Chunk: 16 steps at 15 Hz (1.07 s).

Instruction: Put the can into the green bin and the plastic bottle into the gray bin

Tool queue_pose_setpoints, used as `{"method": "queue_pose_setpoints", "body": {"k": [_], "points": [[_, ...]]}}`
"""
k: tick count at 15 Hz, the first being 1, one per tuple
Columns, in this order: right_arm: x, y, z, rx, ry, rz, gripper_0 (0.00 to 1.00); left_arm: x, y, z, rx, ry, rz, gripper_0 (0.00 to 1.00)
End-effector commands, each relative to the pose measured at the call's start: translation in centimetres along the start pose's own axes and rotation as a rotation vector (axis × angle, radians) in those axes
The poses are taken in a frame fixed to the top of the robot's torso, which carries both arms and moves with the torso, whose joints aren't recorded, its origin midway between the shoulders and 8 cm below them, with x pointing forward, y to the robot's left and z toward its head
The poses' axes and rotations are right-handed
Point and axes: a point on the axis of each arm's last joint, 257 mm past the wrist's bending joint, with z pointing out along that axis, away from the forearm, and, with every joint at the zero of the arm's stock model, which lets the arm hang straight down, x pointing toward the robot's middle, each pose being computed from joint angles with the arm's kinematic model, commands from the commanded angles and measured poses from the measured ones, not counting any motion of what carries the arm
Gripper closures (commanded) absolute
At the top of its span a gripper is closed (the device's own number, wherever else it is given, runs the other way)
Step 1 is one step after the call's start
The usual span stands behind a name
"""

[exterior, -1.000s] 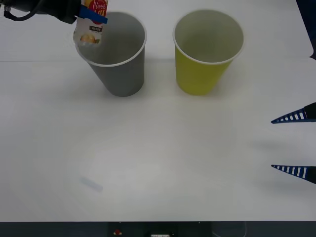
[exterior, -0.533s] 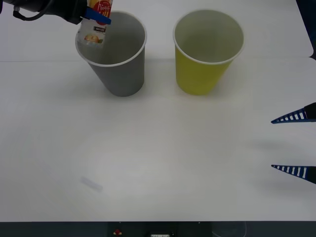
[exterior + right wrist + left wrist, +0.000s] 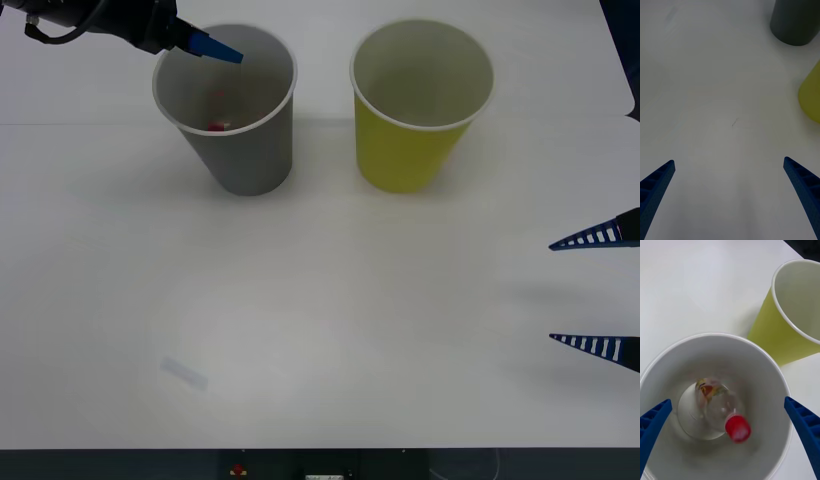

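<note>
The plastic bottle (image 3: 720, 408), clear with a red cap, lies loose at the bottom of the gray bin (image 3: 760, 375); in the front view only a bit of its red (image 3: 215, 125) shows inside the gray bin (image 3: 245, 150). My left gripper (image 3: 728, 402) hangs open over that bin's rim, at the back left in the front view (image 3: 200, 45). The green bin (image 3: 405, 150) stands upright to the right of the gray one, with nothing seen inside it. The can is out of view. At the table's right edge my right gripper (image 3: 552, 292) is open and holds nothing.
The white table (image 3: 320, 300) stretches bare in front of both bins. A faint pale mark (image 3: 185, 372) lies near the front left. The right wrist view has the gray bin (image 3: 793, 22) and green bin (image 3: 810, 97) well beyond my right gripper (image 3: 729, 161).
My left gripper held the bottle at the gray bin's rim, then opened. The bottle has dropped into the gray bin. The right arm has not moved.
</note>
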Motion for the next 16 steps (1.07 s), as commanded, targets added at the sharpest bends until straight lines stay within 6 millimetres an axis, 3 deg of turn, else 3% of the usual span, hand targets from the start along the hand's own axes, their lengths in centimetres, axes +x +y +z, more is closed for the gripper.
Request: {"method": "queue_pose_setpoints", "body": {"k": [1,9,16], "points": [[0.0,0.0,0.0,0.000,0.000,0.000,0.00,0.3,-0.6,-1.0,0.015,0.016,0.021,0.00],[0.0,0.0,0.0,0.000,0.000,0.000,0.00,3.2,-4.3,-5.4,0.092,-0.059,0.080,0.00],[0.0,0.0,0.0,0.000,0.000,0.000,0.00,8.0,-8.3,-9.5,0.094,-0.160,0.106,0.00]]}}
